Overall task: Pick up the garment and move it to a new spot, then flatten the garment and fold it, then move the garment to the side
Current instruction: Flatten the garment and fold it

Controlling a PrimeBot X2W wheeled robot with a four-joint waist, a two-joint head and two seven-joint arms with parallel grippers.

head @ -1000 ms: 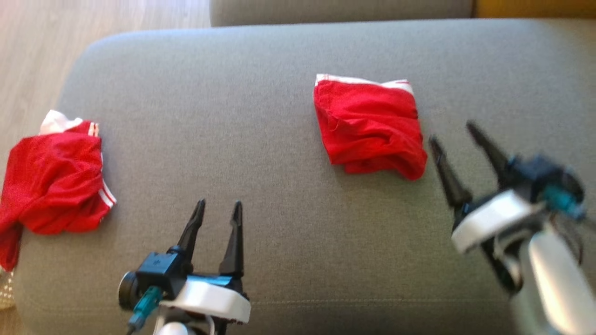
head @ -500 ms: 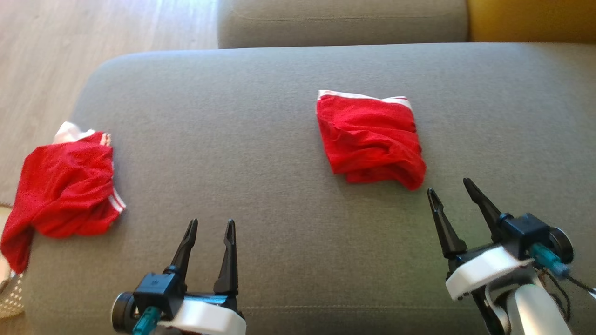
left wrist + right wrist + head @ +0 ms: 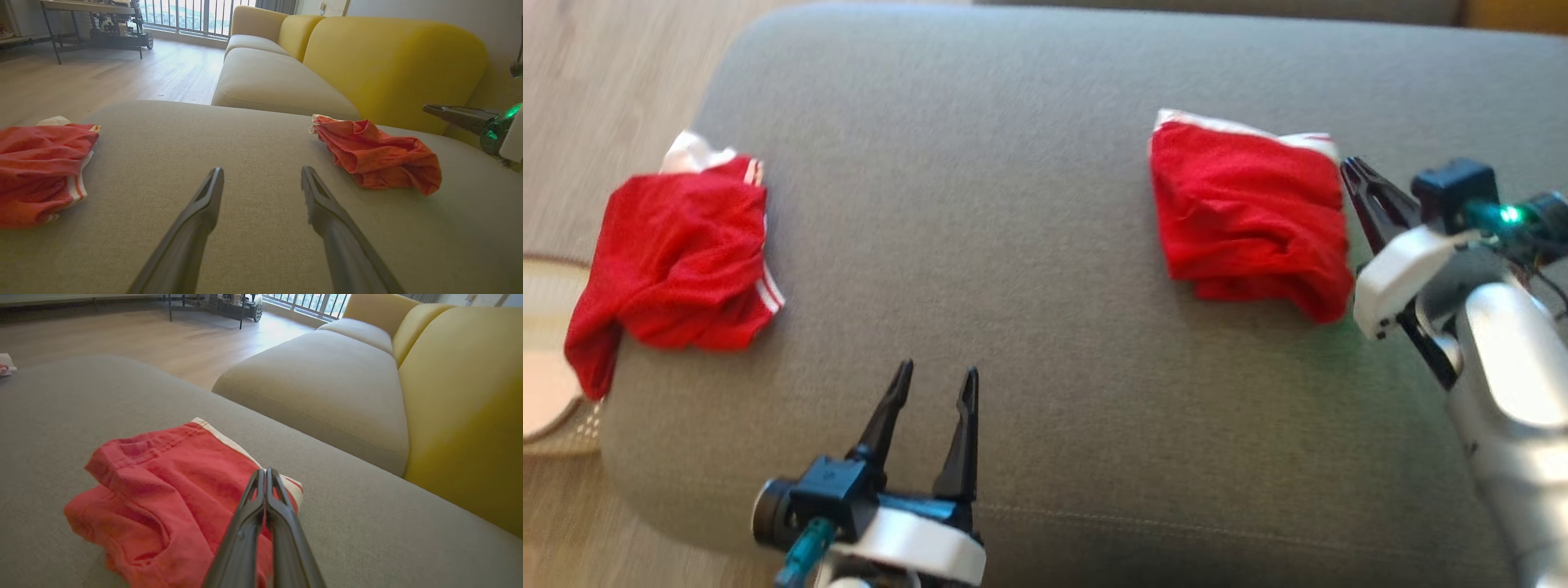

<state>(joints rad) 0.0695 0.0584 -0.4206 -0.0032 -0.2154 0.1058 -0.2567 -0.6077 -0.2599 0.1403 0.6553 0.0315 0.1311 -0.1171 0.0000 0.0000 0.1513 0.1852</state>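
A folded red garment (image 3: 1245,212) with a white band lies on the right part of the grey cushion (image 3: 1013,204); the wrist views show it too (image 3: 376,153) (image 3: 163,498). My right gripper (image 3: 1352,167) is shut with nothing between its fingers, beside the garment's far right corner. In the right wrist view its closed tips (image 3: 265,471) point over the white-banded corner, and in the left wrist view it (image 3: 427,108) hangs above the cushion. My left gripper (image 3: 935,380) (image 3: 261,175) stands open and empty over the cushion's front. A second, crumpled red garment (image 3: 678,261) (image 3: 36,163) lies at the cushion's left edge.
The crumpled garment hangs partly over the cushion's left edge, above a pale basket (image 3: 547,392) on the wooden floor (image 3: 596,73). A beige sofa seat (image 3: 327,384) and yellow backrest (image 3: 461,400) stand behind the cushion. Bare cushion lies between the two garments.
The head camera has shifted. My right gripper has closed its fingers and moved forward to the folded garment's far right corner. The left gripper is still open.
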